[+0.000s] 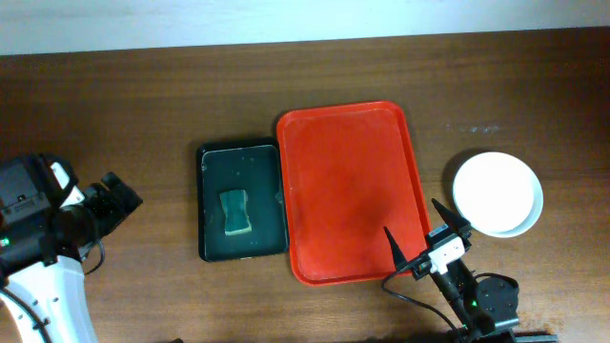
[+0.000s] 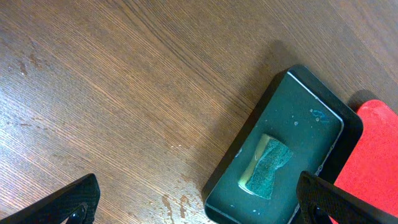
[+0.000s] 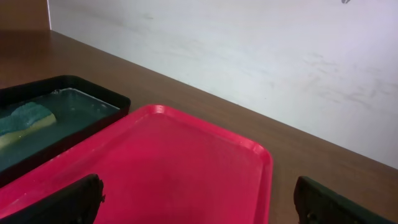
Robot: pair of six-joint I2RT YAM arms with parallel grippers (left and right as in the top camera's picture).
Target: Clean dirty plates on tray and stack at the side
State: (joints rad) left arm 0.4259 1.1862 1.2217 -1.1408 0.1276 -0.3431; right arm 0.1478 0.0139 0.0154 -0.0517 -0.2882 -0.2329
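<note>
The red tray lies bare in the middle of the table, with no plates on it; it also shows in the right wrist view and at the edge of the left wrist view. A stack of plates, white on top with a pale blue rim below, sits on the bare wood to the tray's right. My right gripper is open and empty over the tray's front right corner. My left gripper is open and empty at the far left, above bare wood.
A black tray holding a green sponge stands against the red tray's left side; both show in the left wrist view. Small wet marks lie on the wood beside it. A pale wall borders the table's far edge.
</note>
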